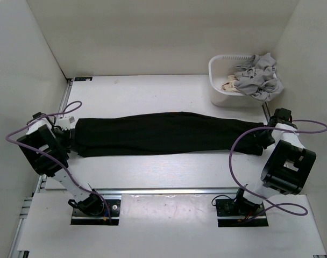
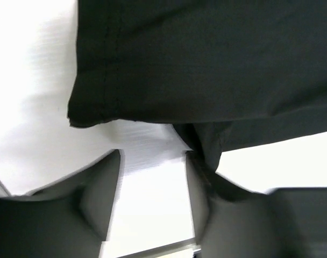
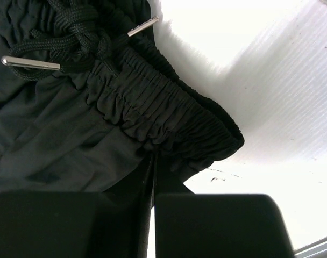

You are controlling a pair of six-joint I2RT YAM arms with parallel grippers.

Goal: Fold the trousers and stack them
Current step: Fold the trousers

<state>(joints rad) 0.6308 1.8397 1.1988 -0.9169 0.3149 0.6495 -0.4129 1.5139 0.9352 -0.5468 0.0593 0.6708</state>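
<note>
Left arm (image 1: 44, 144), right arm (image 1: 286, 164): black housings, white links, one purple cable (image 1: 231, 156) each. Left gripper (image 2: 153, 157): dark grey, wedge-shaped fingers (image 2: 99, 199).

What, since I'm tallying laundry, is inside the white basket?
Light grey garments spill over the white basket rim, with beige cloth beside them; anything beneath is covered.

The top external camera looked steeply down from high behind the near edge, far enough to take in the whole tabletop (image 1: 153, 172) and the full length of the trousers (image 1: 153, 134). The left wrist camera sat very close over the hem (image 2: 93, 107), facing past the left gripper (image 2: 153, 156). The right wrist camera sat equally close over the waistband (image 3: 169, 113), past the right gripper (image 3: 153, 166). Each wrist view shared one trouser end with the overhead view
</note>
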